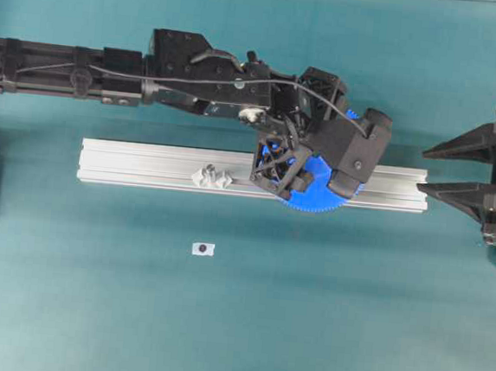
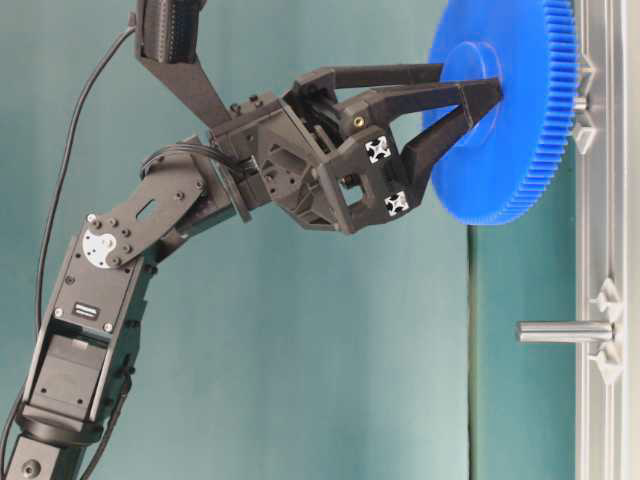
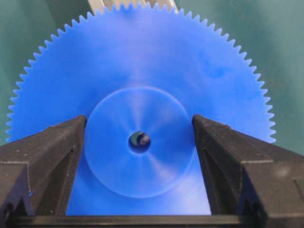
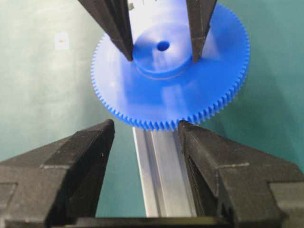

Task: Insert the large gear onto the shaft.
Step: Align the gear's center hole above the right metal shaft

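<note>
left claw [image 1: 318, 176] over large gear [image 1: 327, 192] on aluminium rail [image 1: 145, 164], shaft [image 1: 208, 171] well apart

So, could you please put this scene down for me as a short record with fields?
left gripper: shut on the raised hub of the large gear
right gripper: open, holding nothing, parked at the rail's end
large gear: above the aluminium rail, centre hole showing
shaft: bare, upright on its clear mount on the rail, apart from the gear
sticker: white with black dot, on the teal table in front of the rail
</note>
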Tool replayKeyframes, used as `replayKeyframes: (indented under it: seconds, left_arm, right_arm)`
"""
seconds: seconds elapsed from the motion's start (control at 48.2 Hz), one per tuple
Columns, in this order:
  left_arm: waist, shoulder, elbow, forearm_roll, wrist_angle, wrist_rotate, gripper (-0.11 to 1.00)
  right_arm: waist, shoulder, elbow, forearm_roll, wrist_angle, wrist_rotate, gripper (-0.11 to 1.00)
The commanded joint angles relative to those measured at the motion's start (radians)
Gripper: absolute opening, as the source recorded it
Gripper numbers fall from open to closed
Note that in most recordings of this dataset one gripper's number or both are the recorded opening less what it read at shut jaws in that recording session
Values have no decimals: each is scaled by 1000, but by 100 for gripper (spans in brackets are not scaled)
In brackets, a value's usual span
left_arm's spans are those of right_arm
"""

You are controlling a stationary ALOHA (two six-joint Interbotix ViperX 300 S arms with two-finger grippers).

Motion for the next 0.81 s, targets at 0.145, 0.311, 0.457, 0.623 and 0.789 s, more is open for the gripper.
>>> replayKeyframes:
  seconds: [0.145,0.311,0.457,0.623,0.789]
  left_arm:
    - [18,-32,-8,5,-5,-21,78]
    - [18,-32,0,5,-12,-40,78]
    - [17,-31,0,3,-11,-43,78]
    - [28,-34,15,3,-5,-61,78]
    - [28,-28,21,3,-3,-141,83]
  right_arm:
    - [-3,6,-11,-2,-9,8,63]
    - [-3,6,-11,-2,-9,8,62]
    - [-3,5,-14,-2,-11,8,62]
    - [-3,-5,-15,-2,-11,8,62]
    - [-3,-18,-17,-2,-8,8,62]
